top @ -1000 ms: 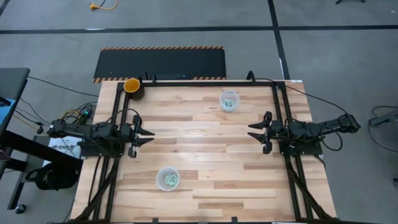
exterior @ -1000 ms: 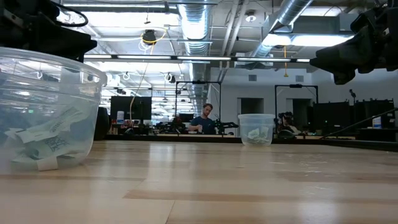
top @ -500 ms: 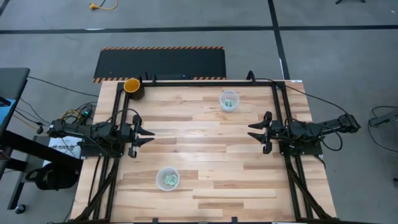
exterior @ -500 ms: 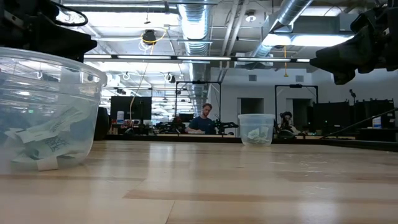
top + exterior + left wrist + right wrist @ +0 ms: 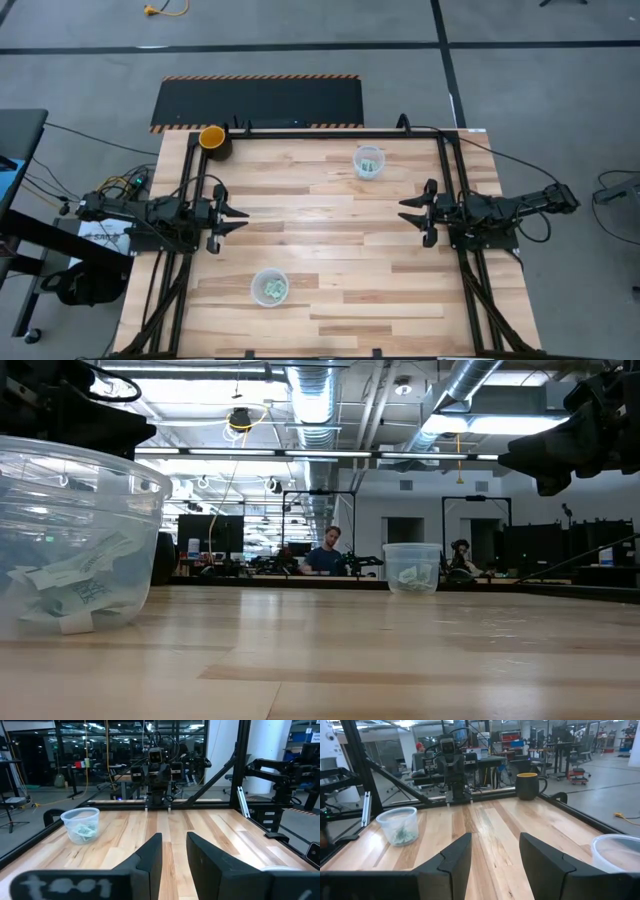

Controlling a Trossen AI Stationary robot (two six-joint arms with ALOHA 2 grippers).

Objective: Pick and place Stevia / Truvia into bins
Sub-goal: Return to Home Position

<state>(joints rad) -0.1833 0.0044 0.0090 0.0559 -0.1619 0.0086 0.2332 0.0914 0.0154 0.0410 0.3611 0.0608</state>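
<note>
Well, both arms sit at the sides of the table (image 5: 330, 235) — my left gripper (image 5: 244, 219) and right gripper (image 5: 403, 211) have their fingers spread apart, holding nothing. I see the Stevia packets (image 5: 272, 291) lying inside the two clear cups (image 5: 257, 279).

We are seeing the near clear cup (image 5: 254, 280) and the far clear cup (image 5: 357, 155) standing upright, well apart, each seemingly holding mint-green packets (image 5: 272, 291).
</note>
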